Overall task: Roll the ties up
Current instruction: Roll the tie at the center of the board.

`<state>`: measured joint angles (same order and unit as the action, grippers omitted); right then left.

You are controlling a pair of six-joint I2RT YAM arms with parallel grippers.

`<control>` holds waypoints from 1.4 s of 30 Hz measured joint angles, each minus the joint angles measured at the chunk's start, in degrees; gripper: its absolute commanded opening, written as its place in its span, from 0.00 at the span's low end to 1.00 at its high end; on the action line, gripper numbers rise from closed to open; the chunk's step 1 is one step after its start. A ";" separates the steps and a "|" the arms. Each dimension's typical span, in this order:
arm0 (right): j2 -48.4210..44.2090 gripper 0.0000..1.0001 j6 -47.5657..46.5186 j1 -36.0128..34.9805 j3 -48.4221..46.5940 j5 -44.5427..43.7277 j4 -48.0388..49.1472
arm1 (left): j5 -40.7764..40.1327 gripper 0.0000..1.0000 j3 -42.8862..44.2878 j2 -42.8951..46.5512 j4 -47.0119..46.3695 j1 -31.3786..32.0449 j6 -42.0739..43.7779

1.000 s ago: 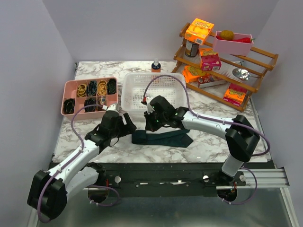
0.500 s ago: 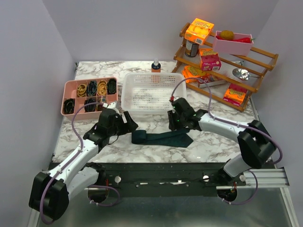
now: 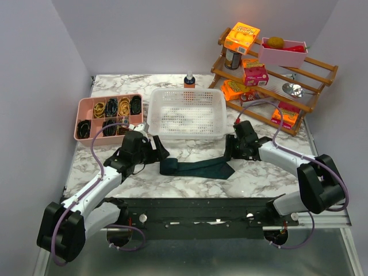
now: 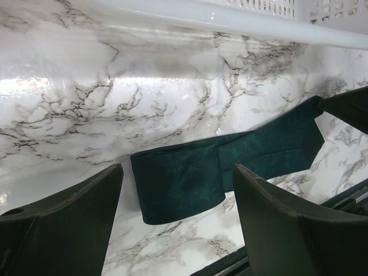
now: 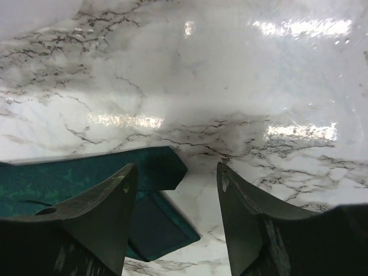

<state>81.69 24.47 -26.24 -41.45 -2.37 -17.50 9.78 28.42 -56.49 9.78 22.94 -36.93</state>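
L arm (image 3: 98,186) & R arm (image 3: 282,154): white link shells, black joint housings. Lilac cable (image 3: 91,150) looped ext. per arm. Fingers (image 4: 63,224) dark, wedge-shaped.

The top camera looks down from above and behind the arms over the whole worktop (image 3: 259,178), with the basket (image 3: 184,135) mid-frame. The left wrist camera sits low and close, facing the basket's front rim. The right wrist camera looks down closely near the basket's front right corner. All three views share the tie (image 3: 195,167) lying before the basket.
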 measured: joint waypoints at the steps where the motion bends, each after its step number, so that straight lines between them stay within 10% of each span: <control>1: 0.07 0.63 0.17 0.28 0.31 0.63 0.04 | 0.09 0.87 0.00 -0.02 0.00 0.00 0.11; 8: 0.85 0.48 1.68 1.53 0.83 4.70 2.10 | 0.17 0.87 0.00 0.04 -0.59 0.00 0.35; 15: 2.36 0.01 3.21 1.99 0.83 6.29 2.89 | 0.17 0.87 0.00 0.24 -0.61 0.00 0.50; 42: -9.81 0.01 3.91 2.10 4.02 7.82 -5.27 | 0.04 0.87 -0.02 -0.70 -0.68 0.00 1.31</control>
<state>71.88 28.38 -24.14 -37.43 5.45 -22.76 9.82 28.40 -57.19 9.10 22.94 -35.62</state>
